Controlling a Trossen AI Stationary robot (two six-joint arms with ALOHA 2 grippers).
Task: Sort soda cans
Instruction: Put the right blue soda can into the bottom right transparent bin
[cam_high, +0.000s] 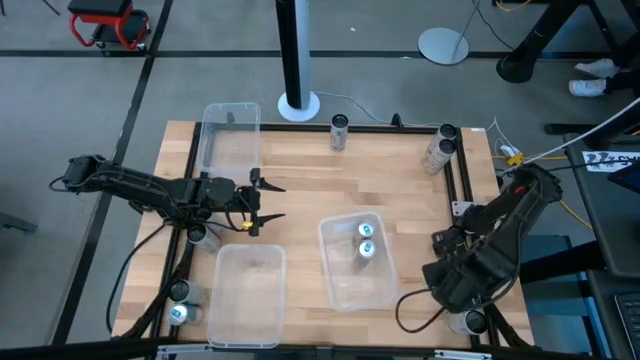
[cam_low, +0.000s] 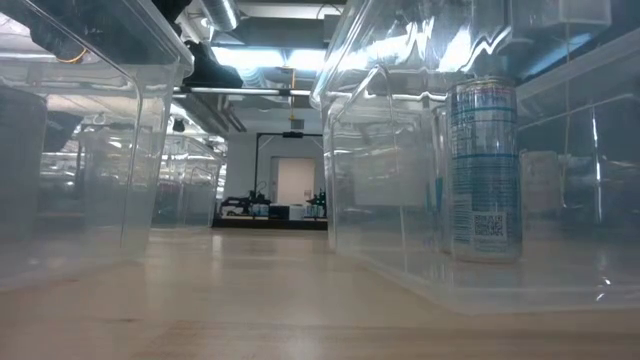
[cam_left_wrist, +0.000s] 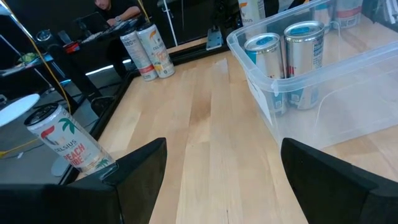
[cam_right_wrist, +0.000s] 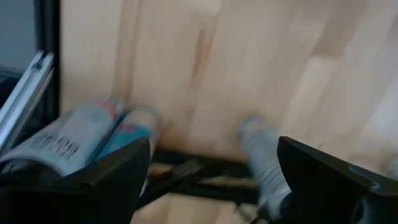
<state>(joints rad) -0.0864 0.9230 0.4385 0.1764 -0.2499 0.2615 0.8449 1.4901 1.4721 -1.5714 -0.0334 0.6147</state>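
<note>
My left gripper (cam_high: 268, 202) hangs with its dark fingers spread apart and empty over the pale, grained wooden tabletop (cam_high: 300, 180), at nine o'clock of the table, pointing toward three o'clock. Ahead of it, near the table's centre, sits a clear, rounded rectangular plastic bin (cam_high: 385, 290) holding two smooth silver cans with bluish tops (cam_high: 366, 238), upright and just beside each other. A second clear bin (cam_high: 248, 300) lies at seven o'clock and a third (cam_high: 228, 135) at eleven o'clock. A dark-topped can (cam_high: 339, 130) stands at twelve o'clock, and two pale printed cans (cam_high: 441, 148) stand together at one o'clock. The dark-topped can is white with a palm print (cam_left_wrist: 65, 140) and stands upright at the table's edge. My right gripper (cam_right_wrist: 211, 180), at five o'clock, also stands wide open, holding nothing.
</note>
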